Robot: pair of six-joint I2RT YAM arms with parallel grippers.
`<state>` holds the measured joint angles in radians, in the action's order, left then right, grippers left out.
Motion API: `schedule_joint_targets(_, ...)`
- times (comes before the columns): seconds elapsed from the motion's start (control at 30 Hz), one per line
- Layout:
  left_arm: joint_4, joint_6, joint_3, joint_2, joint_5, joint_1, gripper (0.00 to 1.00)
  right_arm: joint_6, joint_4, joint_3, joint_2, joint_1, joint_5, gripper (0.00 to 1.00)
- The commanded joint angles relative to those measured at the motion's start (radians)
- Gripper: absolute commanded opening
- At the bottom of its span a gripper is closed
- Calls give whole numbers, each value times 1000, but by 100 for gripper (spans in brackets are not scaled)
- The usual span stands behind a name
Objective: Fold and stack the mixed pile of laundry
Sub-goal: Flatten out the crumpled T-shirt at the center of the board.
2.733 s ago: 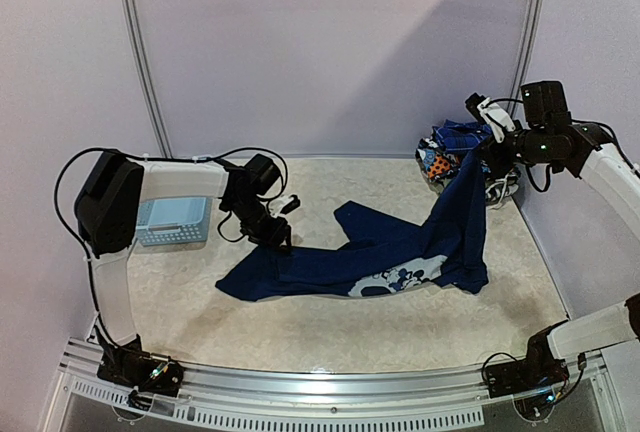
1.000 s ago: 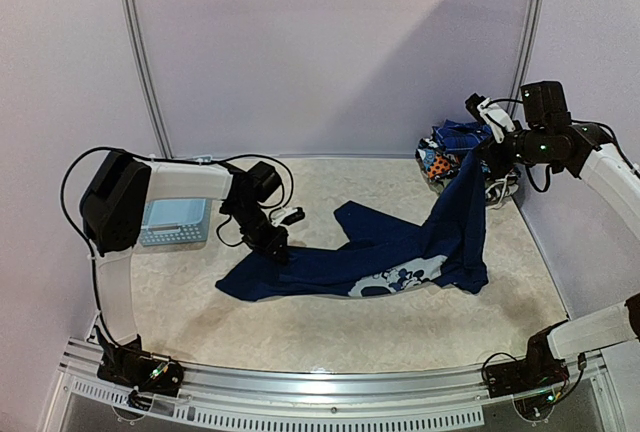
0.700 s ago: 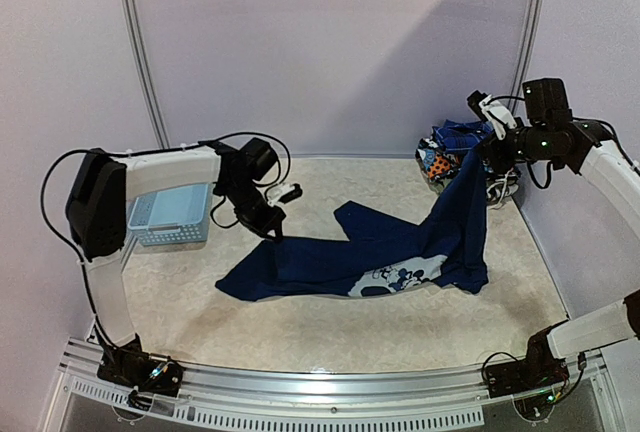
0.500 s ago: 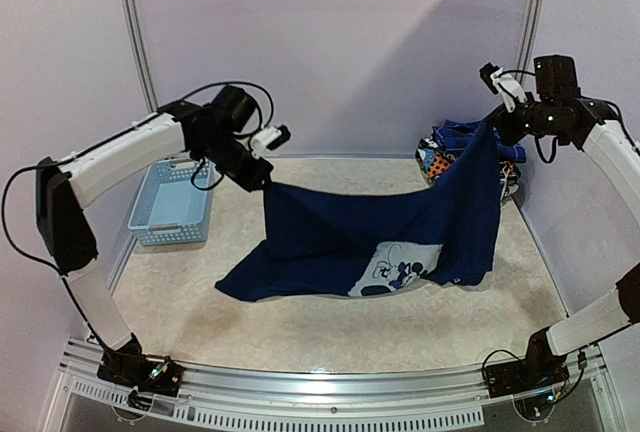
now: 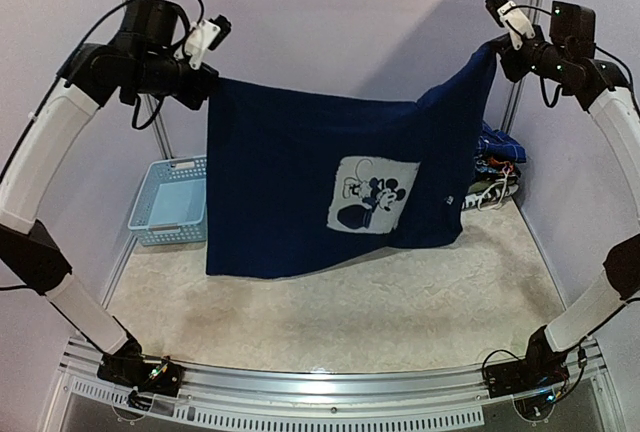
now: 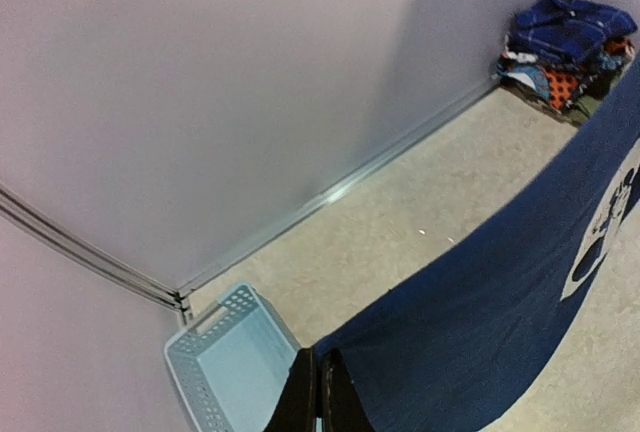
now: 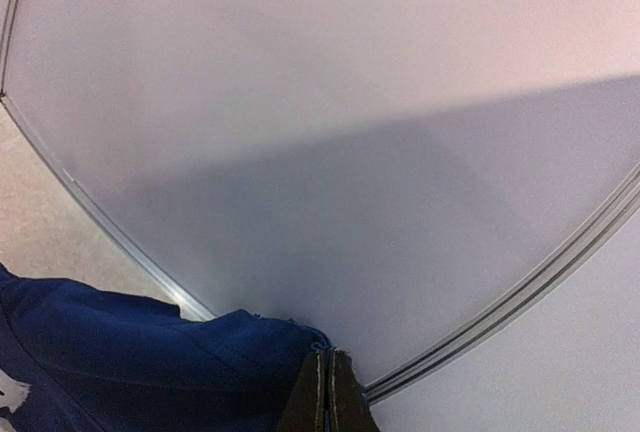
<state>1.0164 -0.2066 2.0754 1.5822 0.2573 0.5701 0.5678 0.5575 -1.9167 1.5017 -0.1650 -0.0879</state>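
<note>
my left gripper (image 5: 203, 85), high over the desk's (image 5: 400, 317) left edge, is pinched closed on one top corner of the navy t-shirt (image 5: 290, 182). the shirt is a soft, matte knit stretched into a broad hanging sheet, with a pale square chest print (image 5: 372, 195) of a cartoon mouse and a wavy bottom hem, and the slotted light-blue plastic basket (image 5: 165, 207) sits behind its left side. my right gripper (image 5: 497, 49) is clamped closed on the other top corner above the far right corner, where the folded laundry lies stacked.

Navy T-shirt (image 5: 290, 192) lifted off table (image 5: 400, 302), hanging spread between raised left tool (image 5: 207, 79) and right tool (image 5: 497, 47)
</note>
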Motion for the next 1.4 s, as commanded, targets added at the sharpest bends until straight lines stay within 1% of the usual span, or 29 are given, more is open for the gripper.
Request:
schedule_joint_targets(0.0,24,-30,113,-50,130,-12,0,45,-72,-117,28,8,6,0)
schedule_joint_targets(0.13,-22,-33,149,-99,100,-7,0,46,-83,-196,25,8,-20,0)
schedule_joint_targets(0.17,-41,-34,149,-117,71,-2,0,45,-79,-211,20,8,-27,0)
schedule_joint_targets(0.23,-58,-35,161,-142,60,21,0,36,-55,-250,10,9,-45,0)
schedule_joint_targets(0.4,-42,-74,221,-185,86,142,0,34,23,-299,-49,6,-143,0)
schedule_joint_targets(0.57,38,-46,285,-230,60,253,0,42,96,-333,-157,6,-207,0)
schedule_joint_targets(0.63,62,-30,282,-264,58,286,0,52,125,-334,-205,7,-240,0)
schedule_joint_targets(0.73,80,-11,268,-316,15,322,0,62,145,-334,-289,7,-291,0)
schedule_joint_targets(0.93,91,33,307,-380,-96,337,0,53,104,-344,-414,6,-338,0)
schedule_joint_targets(1.1,136,26,412,-338,-154,336,0,20,48,-388,-445,6,-363,0)
schedule_joint_targets(1.13,141,19,432,-325,-150,336,0,14,38,-405,-434,8,-366,0)
schedule_joint_targets(1.2,114,2,425,-322,-108,336,0,5,24,-437,-404,7,-362,0)
schedule_joint_targets(1.27,92,-27,408,-318,-6,336,0,9,23,-440,-364,7,-361,0)
schedule_joint_targets(1.33,74,-70,340,-313,111,336,0,26,54,-421,-329,7,-367,0)
schedule_joint_targets(1.37,55,-85,268,-315,164,336,0,48,76,-393,-306,6,-373,0)
